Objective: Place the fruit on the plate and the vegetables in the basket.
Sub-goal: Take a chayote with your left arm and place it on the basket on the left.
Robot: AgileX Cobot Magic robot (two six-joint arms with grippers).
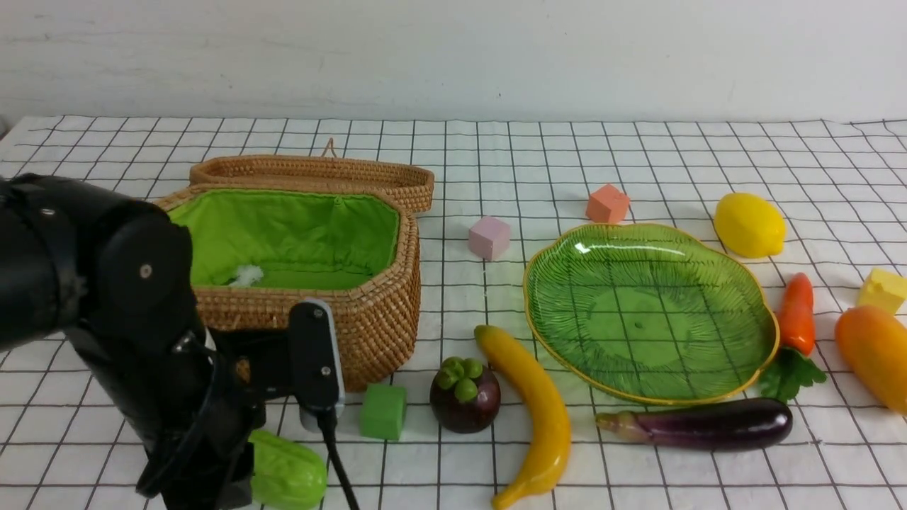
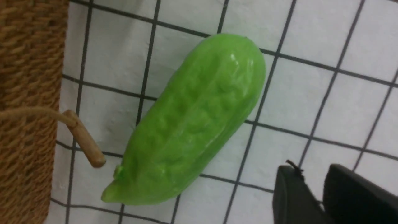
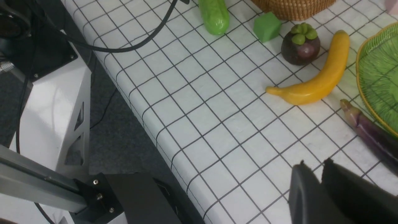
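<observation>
No food sits yet on your green glass leaf plate [image 1: 652,312] or in your tan woven basket [image 1: 375,319], and your left tool [image 2: 311,174] and right tool [image 3: 314,168] hold nothing, shut or not unclear.

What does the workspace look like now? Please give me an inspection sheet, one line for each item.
Surface: white checked cloth, flat.
Job's things: gourd, mangosteen, banana, eggplant, carrot, mango and lemon all lie on the cloth; plate bare; basket open, no vegetable inside.
Clutter: green cube, pink cube, orange cube, yellow cube on the cloth.
End effectors: left end effector beside the gourd, right end effector above the cloth, near the eggplant; both hold nothing.
Cables: black cable hangs from the left arm near the gourd.
Surroundings: white wall behind; white robot frame below the table edge.
</observation>
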